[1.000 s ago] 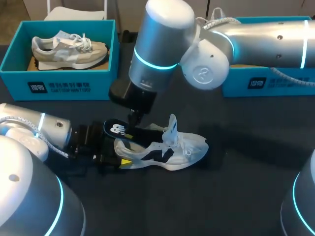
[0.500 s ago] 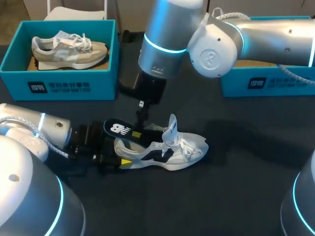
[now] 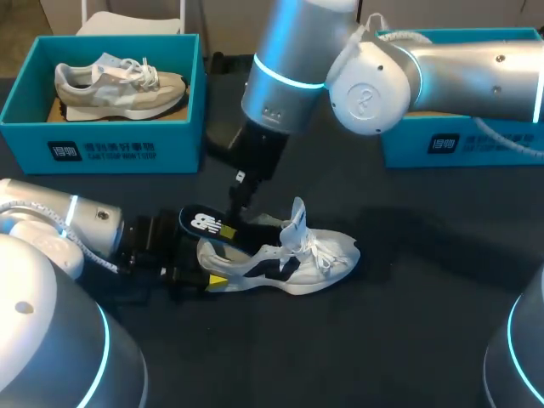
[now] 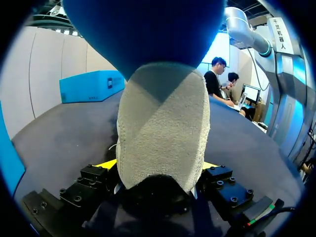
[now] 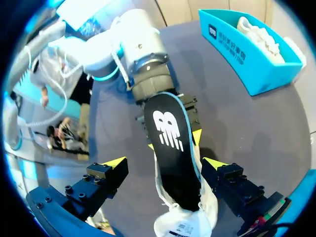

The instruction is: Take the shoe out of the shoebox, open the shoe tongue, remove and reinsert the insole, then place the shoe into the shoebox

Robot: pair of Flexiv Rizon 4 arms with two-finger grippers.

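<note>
L jaws grip shoe [image 3: 293, 259] heel, insole [image 3: 202, 223] overhanging.

Saw smooth, satin-finished silver metal on the right arm [image 3: 459, 72] and left arm [image 3: 47, 211], over a matt, dark, cloth-like table [image 3: 425, 323]. Noted a white shoe [image 3: 327, 255] of woven mesh cloth with a rough, nubbly heel [image 4: 163, 133], and a matt black insole [image 5: 170, 136] with a smooth printed face. Found the teal shoebox [image 3: 102, 140] flat and matt, like coated cardboard.

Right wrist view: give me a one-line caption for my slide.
Open right gripper hovers over the black insole sticking out of the white shoe, whose heel the left gripper clamps.
</note>
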